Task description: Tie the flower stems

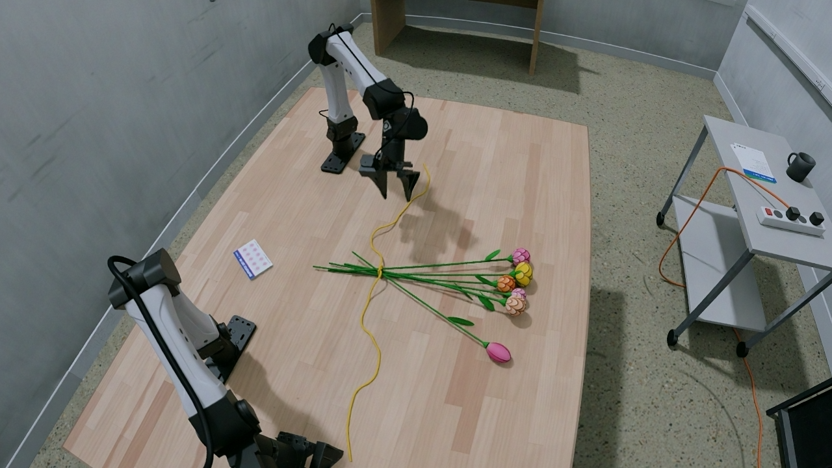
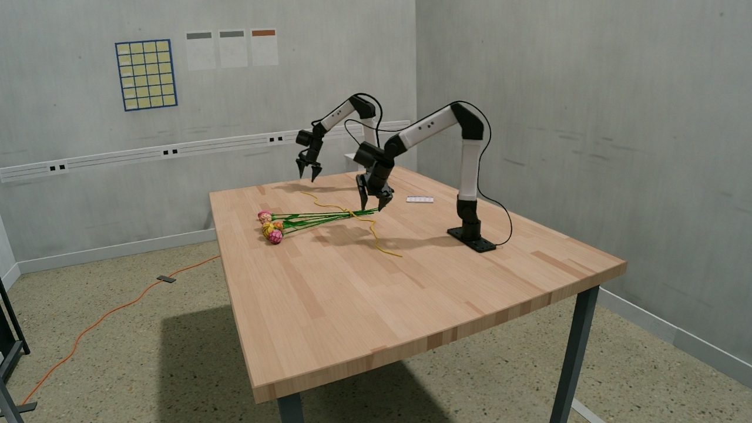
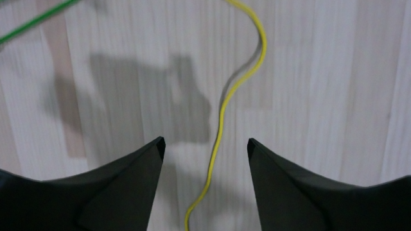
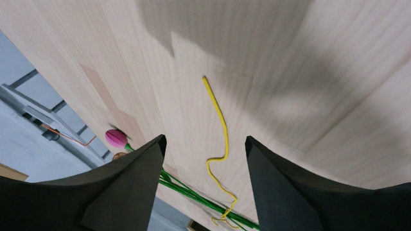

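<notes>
Plainly crossed green flower stems (image 1: 349,270) (image 2: 363,211) (image 3: 35,20) (image 4: 192,195) with yellow cord (image 1: 378,349) (image 2: 375,234) (image 3: 221,125) (image 4: 226,135), held left gripper (image 1: 396,199) (image 2: 372,210) (image 3: 206,138) wide above cord, spread right gripper (image 1: 327,454) (image 2: 307,179) (image 4: 205,136) wide near one end.

Both arms: white link shells (image 1: 361,65) (image 2: 429,127) dotted with small dark holes, bulky black joints (image 1: 383,99) (image 2: 466,120), black external cables (image 1: 152,325) (image 2: 489,137), dark pointed claw fingers (image 1: 409,184) (image 2: 362,194), and black rectangular perforated base plates (image 1: 333,166) (image 2: 486,247) are visible.
</notes>
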Motion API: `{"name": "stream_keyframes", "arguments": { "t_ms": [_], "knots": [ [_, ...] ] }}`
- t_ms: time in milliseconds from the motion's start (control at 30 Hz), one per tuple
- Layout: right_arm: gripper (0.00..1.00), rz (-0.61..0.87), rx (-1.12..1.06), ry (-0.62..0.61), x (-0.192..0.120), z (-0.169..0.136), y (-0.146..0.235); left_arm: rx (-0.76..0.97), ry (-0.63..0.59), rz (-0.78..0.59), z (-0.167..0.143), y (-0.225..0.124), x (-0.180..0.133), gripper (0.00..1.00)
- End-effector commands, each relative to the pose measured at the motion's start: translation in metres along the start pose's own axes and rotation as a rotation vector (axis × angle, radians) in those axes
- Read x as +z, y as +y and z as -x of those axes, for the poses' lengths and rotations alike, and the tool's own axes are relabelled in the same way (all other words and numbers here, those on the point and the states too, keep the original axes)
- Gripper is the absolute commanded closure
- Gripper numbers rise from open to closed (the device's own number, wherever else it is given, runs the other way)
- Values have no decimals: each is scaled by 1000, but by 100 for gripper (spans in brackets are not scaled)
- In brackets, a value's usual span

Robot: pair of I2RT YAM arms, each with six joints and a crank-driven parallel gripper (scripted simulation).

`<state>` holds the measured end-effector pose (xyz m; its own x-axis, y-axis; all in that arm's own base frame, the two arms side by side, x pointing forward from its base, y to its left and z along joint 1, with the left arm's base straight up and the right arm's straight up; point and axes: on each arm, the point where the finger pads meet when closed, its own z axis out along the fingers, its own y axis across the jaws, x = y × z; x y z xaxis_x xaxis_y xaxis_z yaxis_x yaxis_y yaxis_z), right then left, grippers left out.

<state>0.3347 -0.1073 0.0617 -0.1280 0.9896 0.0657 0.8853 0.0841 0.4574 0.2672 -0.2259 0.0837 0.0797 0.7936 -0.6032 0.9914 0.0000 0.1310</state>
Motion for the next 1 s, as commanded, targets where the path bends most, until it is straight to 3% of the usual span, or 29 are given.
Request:
{"name": "stream_keyframes", "arguments": {
  "t_ms": [0,67,400,967],
  "knots": [
    [31,4,-11,3,-3,-1,3,-93,-147,26,65,23,32,31],
    [31,4,-11,3,-3,-1,3,-93,-147,26,65,23,32,31],
    [31,4,-11,3,-3,-1,3,-123,-241,-47,122,25,78,31],
    [31,4,-11,3,-3,-1,3,-116,-233,-47,124,26,81,31]
  ]
}}
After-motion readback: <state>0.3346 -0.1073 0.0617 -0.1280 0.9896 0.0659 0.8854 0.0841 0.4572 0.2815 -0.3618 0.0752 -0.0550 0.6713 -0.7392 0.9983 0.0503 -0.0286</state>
